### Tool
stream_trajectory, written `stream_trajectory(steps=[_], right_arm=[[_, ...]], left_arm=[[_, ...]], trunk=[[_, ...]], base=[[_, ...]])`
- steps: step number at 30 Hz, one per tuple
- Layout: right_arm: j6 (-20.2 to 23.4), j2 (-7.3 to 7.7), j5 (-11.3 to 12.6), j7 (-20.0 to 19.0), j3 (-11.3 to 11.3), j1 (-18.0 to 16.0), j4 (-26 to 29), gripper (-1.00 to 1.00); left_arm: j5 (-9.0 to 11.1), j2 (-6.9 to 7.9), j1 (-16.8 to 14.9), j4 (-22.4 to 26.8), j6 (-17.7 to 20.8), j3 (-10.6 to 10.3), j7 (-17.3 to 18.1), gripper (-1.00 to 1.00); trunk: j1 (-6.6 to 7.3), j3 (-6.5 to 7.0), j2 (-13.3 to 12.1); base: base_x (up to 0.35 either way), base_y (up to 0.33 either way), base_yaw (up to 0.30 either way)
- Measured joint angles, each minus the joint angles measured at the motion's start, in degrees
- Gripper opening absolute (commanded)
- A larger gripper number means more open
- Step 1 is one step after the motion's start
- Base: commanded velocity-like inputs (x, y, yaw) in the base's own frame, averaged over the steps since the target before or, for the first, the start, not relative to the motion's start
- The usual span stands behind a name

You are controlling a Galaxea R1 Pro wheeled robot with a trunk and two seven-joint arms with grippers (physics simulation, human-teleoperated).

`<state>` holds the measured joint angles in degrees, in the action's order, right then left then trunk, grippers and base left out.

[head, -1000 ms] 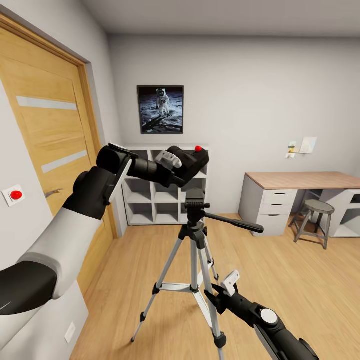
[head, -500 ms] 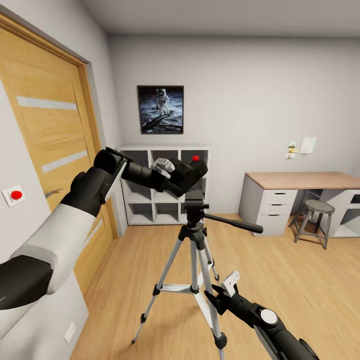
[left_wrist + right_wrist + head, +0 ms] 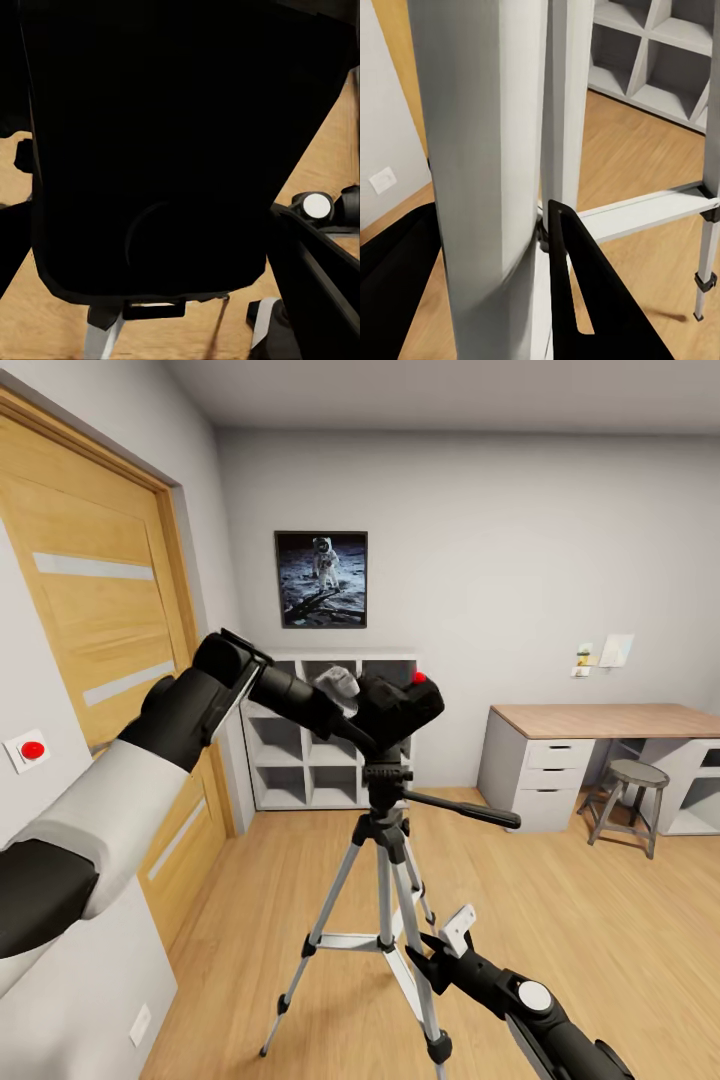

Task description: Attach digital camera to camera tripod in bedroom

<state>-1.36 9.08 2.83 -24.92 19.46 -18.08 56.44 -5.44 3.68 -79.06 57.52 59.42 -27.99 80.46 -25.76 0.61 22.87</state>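
The black digital camera [image 3: 402, 707], red button on top, hangs tilted just above the black head [image 3: 386, 772] of the camera tripod [image 3: 388, 860], close to touching it. My left gripper [image 3: 366, 710] is shut on the camera from the left. In the left wrist view the camera's dark body [image 3: 150, 150] blocks most of the picture, with the tripod's head [image 3: 154, 308] just past its edge. Low down, my right gripper [image 3: 437, 948] is shut on a silver tripod leg [image 3: 484, 187], with its black fingers [image 3: 585, 300] on both sides of it.
The tripod's pan handle [image 3: 465, 811] points right. A wooden door [image 3: 90, 640] is at the left. White cube shelves [image 3: 300, 750] stand against the back wall, and a desk [image 3: 600, 740] with a stool [image 3: 632, 800] is at the right. Open wood floor [image 3: 600, 940] surrounds the tripod.
My left gripper has carried the camera down and then right, keeping it above the tripod head. The right gripper has stayed on the leg.
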Motion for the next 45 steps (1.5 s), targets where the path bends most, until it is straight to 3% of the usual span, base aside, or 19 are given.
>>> stream_trajectory(steps=[2,5,18,28,39,45], right_arm=[[0.00,0.01,0.00,-0.01,0.01,0.01,0.00,-1.00],[0.01,0.01,0.02,-0.01,0.01,0.01,-0.01,-1.00],[0.00,0.00,0.16,-0.05,0.01,0.02,-1.16,-1.00],[0.00,0.00,0.36,0.01,0.00,0.00,-1.30,-1.00],[-0.18,0.00,1.12,0.10,-0.22,-0.03,-2.20,-1.00],[-0.24,0.00,1.04,0.08,-0.20,-0.03,-2.19,-1.00]], left_arm=[[-0.08,0.13,-0.34,0.00,-0.02,-2.04,1.48,-1.00],[-0.15,0.37,-0.51,-0.03,-0.02,-3.44,2.18,-1.00],[-0.17,5.18,-0.56,1.00,-0.03,-4.07,2.59,-1.00],[-0.14,5.51,-0.55,1.16,-0.02,-4.40,2.61,-1.00],[-0.12,5.61,-0.54,1.14,-0.02,-8.68,3.23,-1.00],[-0.15,5.56,-0.57,1.14,-0.02,-9.23,3.38,-1.00]], trunk=[[0.00,0.00,0.00],[0.00,0.00,0.00],[0.00,0.00,0.00],[0.00,0.01,0.01],[0.01,0.02,0.04],[0.01,0.02,0.04]], base=[[0.000,0.000,0.000],[0.000,0.000,0.000],[0.000,0.000,0.000],[0.000,0.000,0.000],[0.000,0.000,0.000],[0.000,0.000,0.000]])
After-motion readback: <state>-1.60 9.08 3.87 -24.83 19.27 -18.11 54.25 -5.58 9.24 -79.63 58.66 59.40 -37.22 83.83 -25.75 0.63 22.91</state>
